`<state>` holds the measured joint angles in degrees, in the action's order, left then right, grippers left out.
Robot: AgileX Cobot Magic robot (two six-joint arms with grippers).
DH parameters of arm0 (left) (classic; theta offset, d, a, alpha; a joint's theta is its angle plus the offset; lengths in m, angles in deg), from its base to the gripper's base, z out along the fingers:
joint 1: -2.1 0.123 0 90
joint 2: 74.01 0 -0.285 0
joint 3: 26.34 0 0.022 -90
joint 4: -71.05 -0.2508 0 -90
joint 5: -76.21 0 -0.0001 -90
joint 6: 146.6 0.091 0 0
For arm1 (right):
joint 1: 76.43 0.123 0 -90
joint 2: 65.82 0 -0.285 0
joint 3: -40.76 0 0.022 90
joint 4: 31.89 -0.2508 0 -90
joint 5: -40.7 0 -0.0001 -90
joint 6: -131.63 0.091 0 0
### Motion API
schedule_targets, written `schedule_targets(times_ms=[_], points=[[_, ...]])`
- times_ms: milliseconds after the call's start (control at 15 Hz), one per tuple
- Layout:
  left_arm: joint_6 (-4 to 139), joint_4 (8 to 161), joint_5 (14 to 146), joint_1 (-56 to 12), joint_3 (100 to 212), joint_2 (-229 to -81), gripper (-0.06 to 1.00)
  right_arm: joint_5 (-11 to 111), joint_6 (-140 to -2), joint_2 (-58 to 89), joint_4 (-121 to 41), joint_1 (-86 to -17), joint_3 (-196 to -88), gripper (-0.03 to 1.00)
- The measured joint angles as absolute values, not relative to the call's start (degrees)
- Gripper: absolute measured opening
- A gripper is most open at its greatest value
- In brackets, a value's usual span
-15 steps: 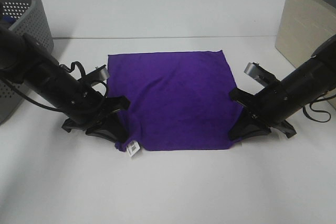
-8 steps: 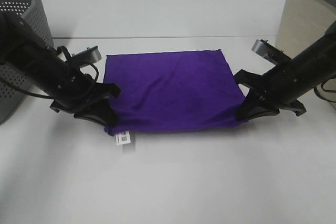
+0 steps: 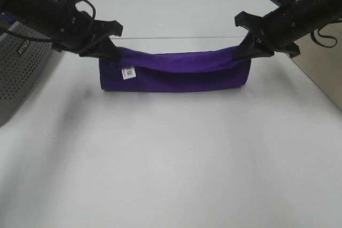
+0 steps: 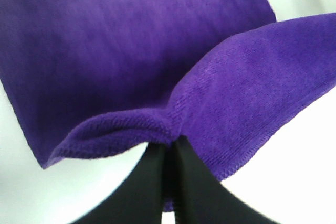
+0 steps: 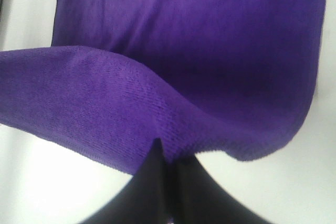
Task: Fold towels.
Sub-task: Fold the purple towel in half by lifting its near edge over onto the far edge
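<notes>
Folding step: first fold, one half over the other. I judge it nearly complete, since the purple microfibre towel (image 3: 176,73) shows as a doubled band.
Towel position: on the white table (image 3: 176,158), just beside the grey perforated basket (image 3: 16,89), its length running away from the basket.
Left gripper (image 3: 109,56): at the towel corner nearest the basket. My jaws are pressed together, pinching the cloth edge.
Right gripper (image 3: 245,53): at the corner farthest from the basket. My jaws are likewise clamped on cloth.
White tag (image 3: 128,72): on the outer layer, at the basket end of the towel.
Held edge: raised at both corners. I cannot tell whether its middle touches the layer beneath.
Next move (judgement): lower both corners together and level, so the edges meet squarely, then part the jaws. An uneven descent could skew the fold.
</notes>
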<state>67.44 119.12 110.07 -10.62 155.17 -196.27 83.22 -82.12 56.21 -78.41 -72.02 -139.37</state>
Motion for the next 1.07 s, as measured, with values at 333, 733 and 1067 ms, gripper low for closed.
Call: schedule_targets(times_ms=[333,733,1067], points=[[68.5,117.5,105.1,-10.5,164.1,-202.9,0.00,85.7,-80.1,70.1,-77.4,-72.0,-162.1,0.01],[68.5,115.3,103.0,-10.4,173.3,-211.7,0.00,93.9,-72.2,84.4,-68.2,-72.0,-182.6,0.01],[68.5,113.6,103.0,-10.4,173.8,-213.0,0.01,94.3,-71.8,86.6,-68.0,-72.0,-183.5,0.02]])
